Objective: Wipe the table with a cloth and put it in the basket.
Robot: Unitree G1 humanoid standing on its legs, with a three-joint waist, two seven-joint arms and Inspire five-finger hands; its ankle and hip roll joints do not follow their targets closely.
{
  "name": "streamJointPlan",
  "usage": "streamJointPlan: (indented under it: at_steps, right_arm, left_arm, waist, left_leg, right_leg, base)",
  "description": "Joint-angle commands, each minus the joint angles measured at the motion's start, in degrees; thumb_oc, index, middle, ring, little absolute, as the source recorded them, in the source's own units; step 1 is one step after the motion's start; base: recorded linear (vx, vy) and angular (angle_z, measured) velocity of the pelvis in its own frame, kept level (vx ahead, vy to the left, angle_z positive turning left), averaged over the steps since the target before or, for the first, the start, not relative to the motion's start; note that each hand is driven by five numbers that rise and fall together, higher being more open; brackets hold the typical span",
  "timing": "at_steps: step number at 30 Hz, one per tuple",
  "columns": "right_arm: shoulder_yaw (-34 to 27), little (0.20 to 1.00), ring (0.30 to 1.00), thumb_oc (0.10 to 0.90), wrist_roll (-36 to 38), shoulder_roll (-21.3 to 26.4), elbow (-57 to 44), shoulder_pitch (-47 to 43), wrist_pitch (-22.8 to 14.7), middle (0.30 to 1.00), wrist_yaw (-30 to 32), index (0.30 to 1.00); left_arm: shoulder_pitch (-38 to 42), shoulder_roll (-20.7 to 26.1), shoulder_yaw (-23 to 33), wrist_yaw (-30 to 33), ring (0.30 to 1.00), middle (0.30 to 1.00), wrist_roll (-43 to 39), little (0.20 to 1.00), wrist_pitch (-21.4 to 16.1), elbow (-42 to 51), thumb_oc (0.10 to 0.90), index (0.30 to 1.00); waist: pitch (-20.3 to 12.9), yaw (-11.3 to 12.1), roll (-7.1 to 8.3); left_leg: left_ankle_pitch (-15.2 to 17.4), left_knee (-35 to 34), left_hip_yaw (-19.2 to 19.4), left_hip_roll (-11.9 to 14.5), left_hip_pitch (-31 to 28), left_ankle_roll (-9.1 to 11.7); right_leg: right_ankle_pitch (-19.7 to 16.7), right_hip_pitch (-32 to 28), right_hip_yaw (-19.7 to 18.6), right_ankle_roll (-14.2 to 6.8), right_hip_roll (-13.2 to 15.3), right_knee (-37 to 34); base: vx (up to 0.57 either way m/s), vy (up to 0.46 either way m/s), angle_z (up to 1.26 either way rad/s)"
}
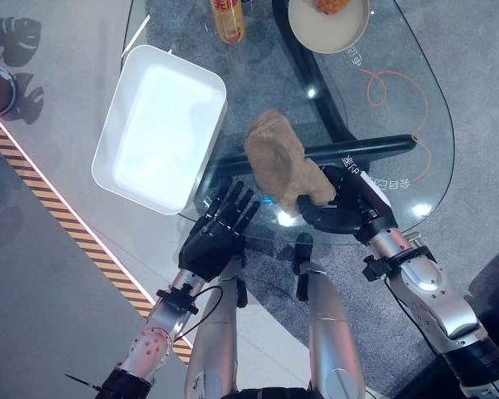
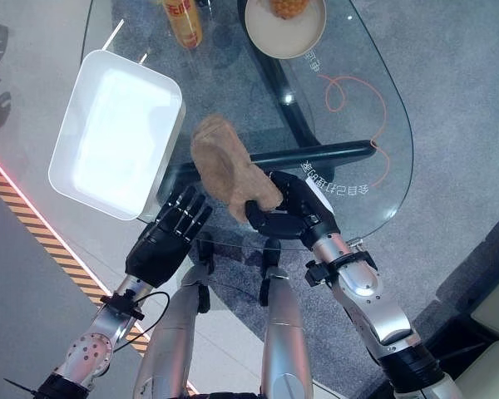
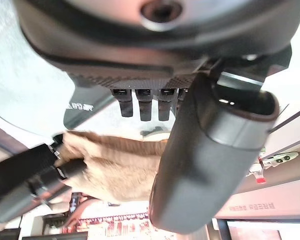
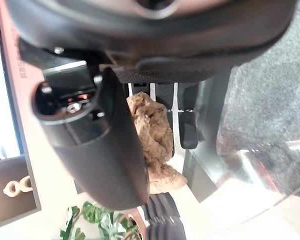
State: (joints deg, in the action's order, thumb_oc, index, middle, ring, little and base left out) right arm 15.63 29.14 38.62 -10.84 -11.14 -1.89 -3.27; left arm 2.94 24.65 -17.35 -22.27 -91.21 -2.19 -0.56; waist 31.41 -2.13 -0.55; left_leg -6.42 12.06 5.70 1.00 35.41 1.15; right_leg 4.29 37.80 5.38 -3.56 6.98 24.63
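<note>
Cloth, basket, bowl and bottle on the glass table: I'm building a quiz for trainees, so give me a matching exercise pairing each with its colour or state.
Things:
1. cloth
2. basket
3. bowl
4. bottle

Descriptions:
A. white, rectangular, at the table's left edge
B. brown, pinched by the right hand
C. round, at the far side, with something orange in it
D. yellow-orange, upright, at the far side beyond the basket

Pairs: 1-B, 2-A, 3-C, 4-D
</note>
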Motion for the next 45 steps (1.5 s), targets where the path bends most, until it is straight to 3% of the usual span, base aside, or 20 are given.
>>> streamJointPlan:
  at_steps: [1,12,18,23,29,45]
  right_arm:
    - [0.45,0.200,0.300,0.100,1.03,1.60,-13.37,-6.07,-9.06,0.300,-6.20,0.300]
    - [3.74,0.200,0.300,0.100,-1.97,3.84,-13.67,-7.44,-6.71,0.300,-5.87,0.300]
    - [6.42,0.200,0.300,0.100,-5.60,3.91,-13.13,-8.75,-4.42,0.300,-2.85,0.300]
    - [8.28,0.200,0.300,0.100,-10.54,2.69,-11.36,-10.16,-0.01,0.300,0.04,0.300]
    - [9.77,0.200,0.300,0.100,-15.03,3.78,-11.86,-9.99,3.18,0.300,-2.46,0.300]
    - [13.70,0.200,0.300,0.100,-19.42,3.21,-13.29,-12.85,6.83,0.300,-7.81,0.300]
  left_arm:
    - [-0.29,1.02,0.40,-3.78,0.900,0.900,0.00,0.900,0.79,9.47,0.800,0.900]
    - [2.46,3.46,-0.45,-0.10,0.900,0.900,5.39,0.900,-0.27,11.51,0.800,0.900]
    - [4.14,4.02,-1.22,-0.06,0.900,0.900,4.28,0.900,-0.70,12.51,0.800,0.900]
    - [4.74,2.79,-1.63,-2.07,0.900,0.900,3.36,0.900,-0.42,12.78,0.800,0.900]
    - [3.97,2.30,-1.23,-4.49,0.900,0.900,0.10,0.900,-1.47,14.07,0.800,0.900]
    - [4.81,-0.71,-0.87,-3.30,0.900,0.900,-2.70,0.900,-2.01,14.61,0.800,0.900]
  waist:
    - [-1.62,-0.43,1.91]
    - [-1.62,-0.51,2.11]
    - [-1.62,-0.46,2.01]
    - [-1.62,-0.32,1.45]
    - [-1.62,-0.18,1.25]
    - [-1.62,0.31,1.45]
  left_leg:
    - [10.91,10.18,5.76,-1.54,-0.10,-1.47]
    - [10.65,10.46,5.52,-1.82,0.94,-1.20]
    - [10.52,10.85,5.29,-2.11,1.63,-1.16]
    - [10.28,10.52,5.12,-2.41,1.87,-0.95]
    - [10.11,10.17,4.98,-2.61,1.94,-0.86]
    - [9.98,9.76,4.62,-3.20,2.12,-0.83]
  right_leg:
    - [-5.49,-1.68,4.01,-0.60,-2.61,-7.06]
    - [-5.80,-0.77,3.65,-0.74,-2.72,-7.05]
    - [-5.77,-0.13,3.46,-0.72,-2.68,-6.83]
    - [-5.57,0.30,3.22,-0.58,-2.65,-6.81]
    - [-5.52,0.45,3.42,-0.50,-2.60,-6.88]
    - [-5.69,0.76,3.30,-0.63,-2.59,-7.19]
  base:
    - [0.00,0.000,0.00]
    - [0.00,0.000,0.00]
    - [0.00,0.000,0.00]
    - [0.00,0.027,-0.01]
    - [0.00,0.011,-0.03]
    - [0.00,0.000,0.00]
